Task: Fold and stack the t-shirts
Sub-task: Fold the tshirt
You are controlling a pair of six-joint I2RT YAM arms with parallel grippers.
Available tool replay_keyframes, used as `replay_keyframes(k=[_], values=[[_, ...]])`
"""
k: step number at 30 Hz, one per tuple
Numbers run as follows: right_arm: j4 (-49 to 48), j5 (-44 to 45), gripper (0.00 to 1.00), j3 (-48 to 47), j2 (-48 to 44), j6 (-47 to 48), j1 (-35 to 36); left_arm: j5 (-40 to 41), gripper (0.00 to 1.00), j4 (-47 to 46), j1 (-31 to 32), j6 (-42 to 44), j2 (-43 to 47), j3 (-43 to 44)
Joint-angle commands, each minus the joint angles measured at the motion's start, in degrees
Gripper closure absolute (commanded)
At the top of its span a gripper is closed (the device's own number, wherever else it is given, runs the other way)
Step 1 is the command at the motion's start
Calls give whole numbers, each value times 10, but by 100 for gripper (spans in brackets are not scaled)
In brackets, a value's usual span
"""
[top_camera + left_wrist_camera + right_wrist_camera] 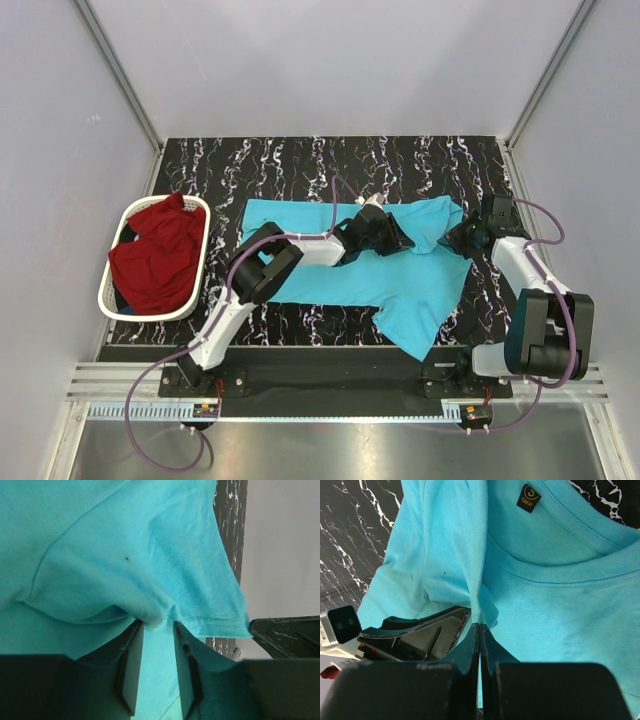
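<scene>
Right gripper (479, 626) is pressed together, pinching the turquoise t-shirt (340, 285) near its collar. The shirt lies spread mid-frame. Left gripper (157, 627) straddles a sleeve fold, grip unclear. I'd lift both sides evenly, cloth taut. Dark red t-shirt (160, 260) sits in the basket (118, 222), left.

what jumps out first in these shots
A turquoise t-shirt lies spread over the black marbled table in the middle, with both arms on its far right part. The right gripper is pinched shut on a fold near the collar, and the left gripper, jaws apart, sits at a bunched fold beside it. At the left, a dark red t-shirt fills a white laundry basket.
</scene>
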State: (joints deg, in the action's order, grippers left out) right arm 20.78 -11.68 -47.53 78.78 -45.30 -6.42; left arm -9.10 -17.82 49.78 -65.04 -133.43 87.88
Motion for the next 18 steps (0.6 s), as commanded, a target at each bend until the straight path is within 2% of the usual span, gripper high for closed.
replay_keyframes(k=[1, 4, 5, 11, 18], values=[[-14, -8, 100, 3, -21, -3, 3, 19, 69, -30, 1, 11, -1, 22], [-14, 3, 100, 6, -26, -2, 3, 19, 89, -26, -1, 21, 7, 23], [-15, 13, 100, 7, -28, -4, 3, 17, 100, -22, -1, 26, 14, 24], [-14, 29, 100, 11, -49, -14, 3, 35, 100, 38, -3, 87, 61, 32], [2, 64, 100, 23, -95, -43, 3, 15, 100, 129, -6, 128, 81, 63]])
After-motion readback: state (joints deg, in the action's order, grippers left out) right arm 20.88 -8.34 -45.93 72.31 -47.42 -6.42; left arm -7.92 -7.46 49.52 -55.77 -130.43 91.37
